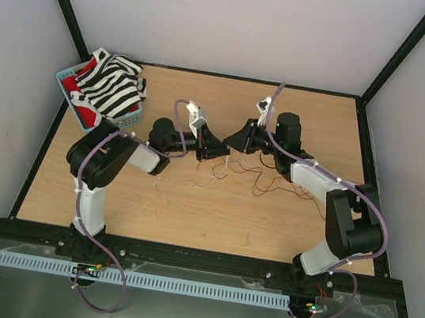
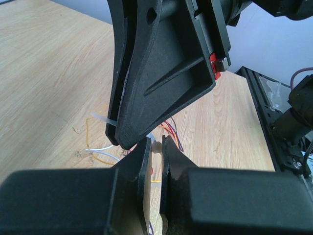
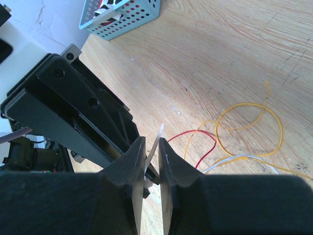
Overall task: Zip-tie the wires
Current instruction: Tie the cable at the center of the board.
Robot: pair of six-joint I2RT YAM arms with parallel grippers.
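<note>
Top external view shows the left arm (image 1: 104, 163) and the right arm (image 1: 347, 219) reaching in to meet over the middle of a light wood counter (image 1: 188, 211). The spot where their tips meet is a dark cluster, too small to show what they hold. The wires (image 1: 265, 184) appear only as faint red and dark curls lying on the wood, just nearer than the meeting point and spreading to its right. Pale walls with black frame posts close in the counter on three sides. At its far left corner stands a blue basket (image 1: 62, 81) holding a black-and-white striped cloth (image 1: 115, 84) over something red. Left wrist view is mostly filled by the black body of the right gripper (image 2: 121, 139) looming close, which hides much of the counter behind it. From that gripper's tip the whitish end of the zip tie (image 2: 101, 119) juts out to the left, in the air. At the bottom, the left gripper (image 2: 157, 147) has its jaws nearly together, pinching what looks like the same strip. Right wrist view shows the strip plainly, thin and pale, passing up between the right gripper's narrow jaws and leaning on one finger. Whether those jaws pinch it I cannot tell. This view also shows yellow, red and white loops of wire on the wood, cut off by the fingers, and a corner of the basket at the top edge.
</note>
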